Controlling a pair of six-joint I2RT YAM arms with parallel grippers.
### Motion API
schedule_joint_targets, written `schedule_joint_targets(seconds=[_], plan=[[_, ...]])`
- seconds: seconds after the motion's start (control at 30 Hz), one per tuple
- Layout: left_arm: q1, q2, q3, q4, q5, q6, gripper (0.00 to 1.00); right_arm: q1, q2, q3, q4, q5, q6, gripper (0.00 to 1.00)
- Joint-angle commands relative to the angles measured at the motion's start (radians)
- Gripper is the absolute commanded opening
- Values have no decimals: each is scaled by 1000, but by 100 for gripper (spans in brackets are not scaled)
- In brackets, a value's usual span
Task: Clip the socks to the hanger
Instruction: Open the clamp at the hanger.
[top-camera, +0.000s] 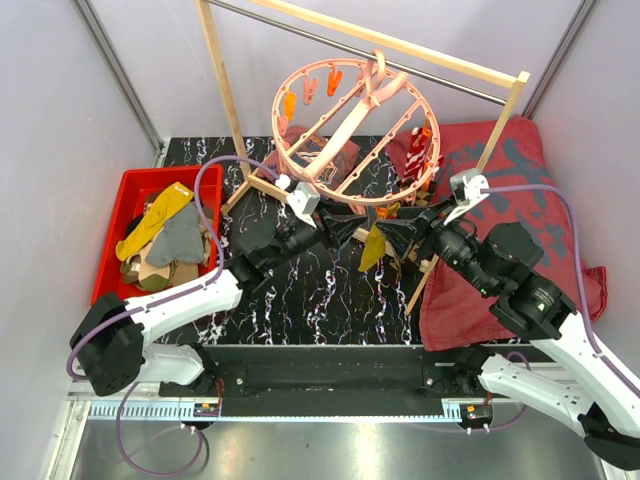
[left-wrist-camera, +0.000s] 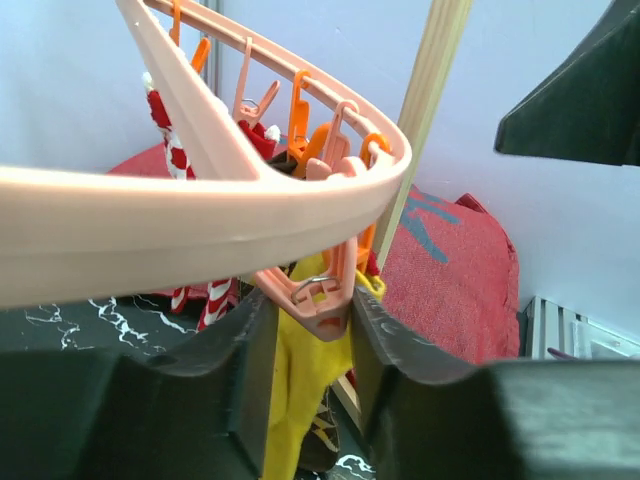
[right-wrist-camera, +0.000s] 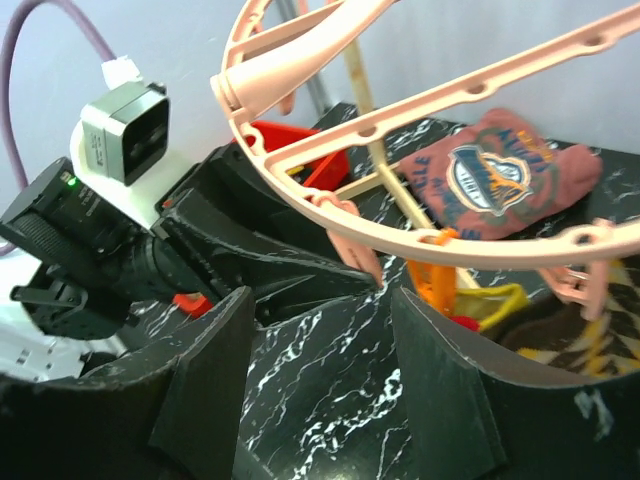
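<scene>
The salmon-pink ring hanger (top-camera: 345, 130) hangs from the wooden rack. My left gripper (top-camera: 360, 234) is at its near rim. In the left wrist view its jaws (left-wrist-camera: 312, 310) press both sides of a pink clip (left-wrist-camera: 330, 270) under the rim. A yellow sock (left-wrist-camera: 295, 400) hangs just behind that clip. A red-white striped sock (top-camera: 420, 150) hangs on the far right of the ring. My right gripper (top-camera: 388, 240) faces the left one beside the yellow sock (top-camera: 373, 250). It stands open (right-wrist-camera: 320, 300) with nothing between its fingers. More socks (top-camera: 165, 240) lie in the red bin.
The red bin (top-camera: 108, 250) stands at the left of the black marble table. The wooden rack (top-camera: 222, 90) has a leg (top-camera: 425, 275) slanting down near my right arm. A dark-red patterned cloth (top-camera: 510, 200) lies at the right. A red printed cloth bundle lies beyond the ring.
</scene>
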Motion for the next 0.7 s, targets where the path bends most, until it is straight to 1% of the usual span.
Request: schedule_joint_targets(seconds=[0.0, 0.17, 0.27, 0.4, 0.67], plan=[[-28, -6, 43, 58, -17, 18, 31, 1, 46, 42, -9, -82, 32, 65], [-63, -11, 45, 36, -81, 37, 26, 1, 72, 40, -7, -51, 75, 65], [-106, -14, 51, 7, -175, 77, 23, 1, 83, 32, -7, -13, 111, 64], [-158, -11, 73, -41, -288, 121, 21, 1, 75, 12, -1, 87, 160, 61], [-266, 51, 134, -79, -497, 213, 20, 1, 69, -27, 40, 188, 161, 54]])
